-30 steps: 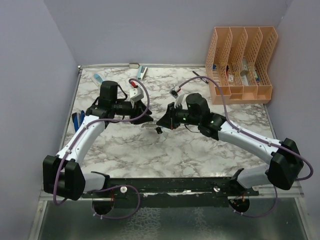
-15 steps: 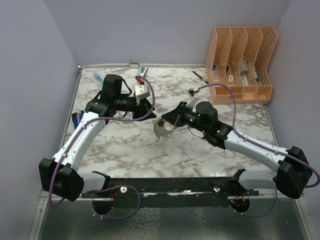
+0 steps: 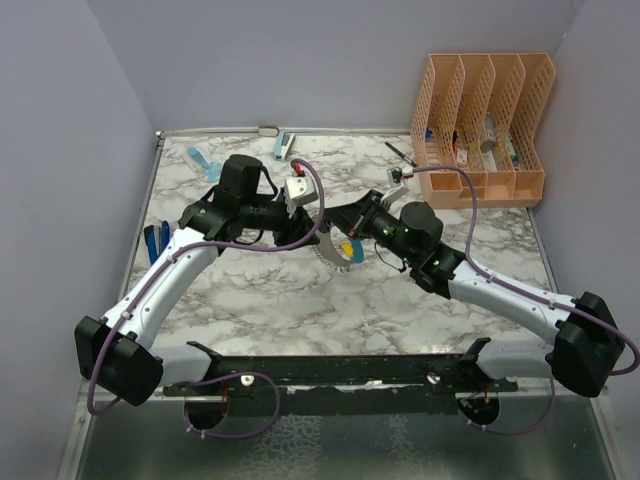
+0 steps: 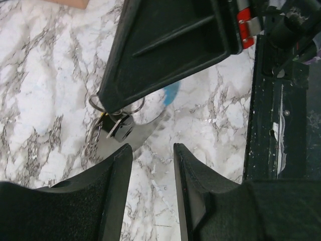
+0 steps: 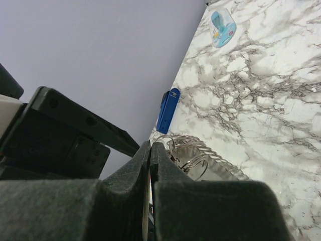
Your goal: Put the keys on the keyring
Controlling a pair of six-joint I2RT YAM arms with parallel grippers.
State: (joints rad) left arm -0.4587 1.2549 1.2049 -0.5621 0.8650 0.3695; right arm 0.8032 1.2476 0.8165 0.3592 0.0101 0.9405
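the left gripper (image 4: 152,150) has its jaws parted with nothing between them, only bare tabletop (image 4: 45,75) showing through the gap. it hangs just short of the keyring (image 3: 335,256), likely so it can take a ring or a key once lined up. the keyring sits just ahead of those jaws, at the tip of the right gripper (image 3: 342,238), seemingly lifted off the tabletop, its light-blue section (image 4: 171,93) on the side away from the left jaws. a yellow key (image 3: 349,246) shows right against the loop; whether it is threaded on i cannot tell. the right gripper's jaws are clenched flat on the keyring, probably to steady it for the other arm.
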